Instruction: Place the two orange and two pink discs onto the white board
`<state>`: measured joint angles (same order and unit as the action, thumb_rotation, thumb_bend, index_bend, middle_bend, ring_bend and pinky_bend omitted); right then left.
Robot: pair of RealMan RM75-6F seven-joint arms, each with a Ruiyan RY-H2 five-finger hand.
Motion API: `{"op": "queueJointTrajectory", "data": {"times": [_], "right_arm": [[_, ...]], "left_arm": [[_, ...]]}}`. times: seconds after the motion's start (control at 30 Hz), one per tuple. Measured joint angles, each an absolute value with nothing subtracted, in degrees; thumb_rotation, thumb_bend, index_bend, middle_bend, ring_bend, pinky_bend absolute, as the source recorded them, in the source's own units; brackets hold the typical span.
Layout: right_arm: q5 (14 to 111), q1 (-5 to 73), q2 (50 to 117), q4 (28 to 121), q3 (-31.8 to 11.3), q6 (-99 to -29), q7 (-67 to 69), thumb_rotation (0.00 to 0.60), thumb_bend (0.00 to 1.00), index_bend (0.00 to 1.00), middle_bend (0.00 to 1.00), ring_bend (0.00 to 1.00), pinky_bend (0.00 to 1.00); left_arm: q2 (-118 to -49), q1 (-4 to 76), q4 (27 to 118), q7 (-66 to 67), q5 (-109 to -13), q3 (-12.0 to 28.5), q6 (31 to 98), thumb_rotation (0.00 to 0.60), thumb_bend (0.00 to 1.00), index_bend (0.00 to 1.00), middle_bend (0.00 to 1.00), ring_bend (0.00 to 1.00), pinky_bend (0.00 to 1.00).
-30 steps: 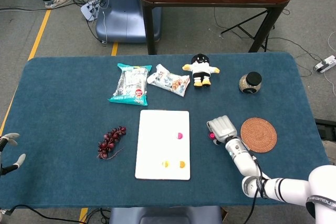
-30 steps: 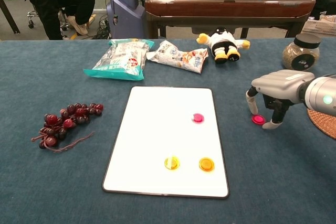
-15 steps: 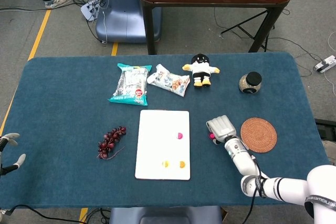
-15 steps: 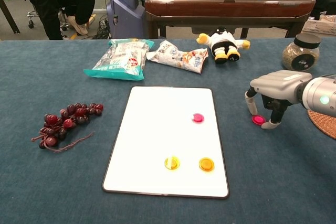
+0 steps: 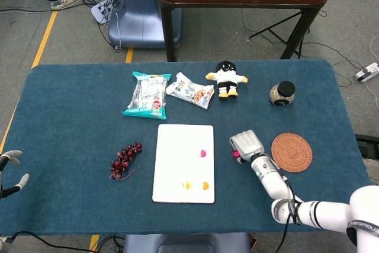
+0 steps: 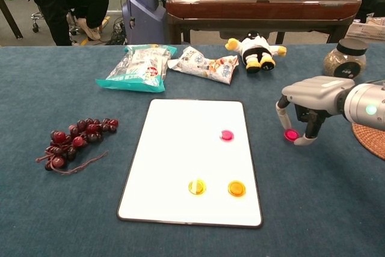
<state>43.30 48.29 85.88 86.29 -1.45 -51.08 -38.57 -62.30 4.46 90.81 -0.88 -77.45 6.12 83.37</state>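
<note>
Right of the white board, right robot hand pinches a pink disc.

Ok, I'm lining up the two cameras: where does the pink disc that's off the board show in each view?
Head view: the loose pink disc peeks out at the left edge of the right hand, right of the white board.
Chest view: it sits between that hand's fingertips.
Shared landmark: the woven coaster, right of the hand.
</note>
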Motion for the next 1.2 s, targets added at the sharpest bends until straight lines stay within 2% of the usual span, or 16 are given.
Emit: {"op": "queueJointTrajectory", "data": {"times": [0.2,0.4,0.7,1.2], "right_arm": [[43.3,50.5,85.2,90.9,-3.5,-52.5,-40.9,0.600,0.25,0.54,1.00,1.00,1.00],[40.0,53.9,87.0,91.7,-6.1,-52.0,-42.4,0.600,0.25,0.54,1.00,1.00,1.00],[35.3,58.9,92.5,86.9,-7.9,-49.6,-44.0,0.600,0.25,0.54,1.00,1.00,1.00],[34.1,63.7,98.9,80.1,-9.5,-46.9,-41.9,0.600,0.24,0.54,1.00,1.00,1.00]], "left_arm": [[-62.2,4.4,90.9,-1.0,-77.5,6.1,83.5,0.600,0.27,0.38,0.45,0.29,0.47],[-62.1,4.3,90.9,-1.3,-77.6,6.2,83.7,0.600,0.27,0.38,0.45,0.29,0.47],[-61.8,4.2,91.1,-1.9,-77.6,6.3,83.9,0.600,0.27,0.38,0.45,0.29,0.47],[-61.3,3.9,91.4,-2.9,-78.0,6.1,84.0,0.600,0.27,0.38,0.45,0.29,0.47]]}}
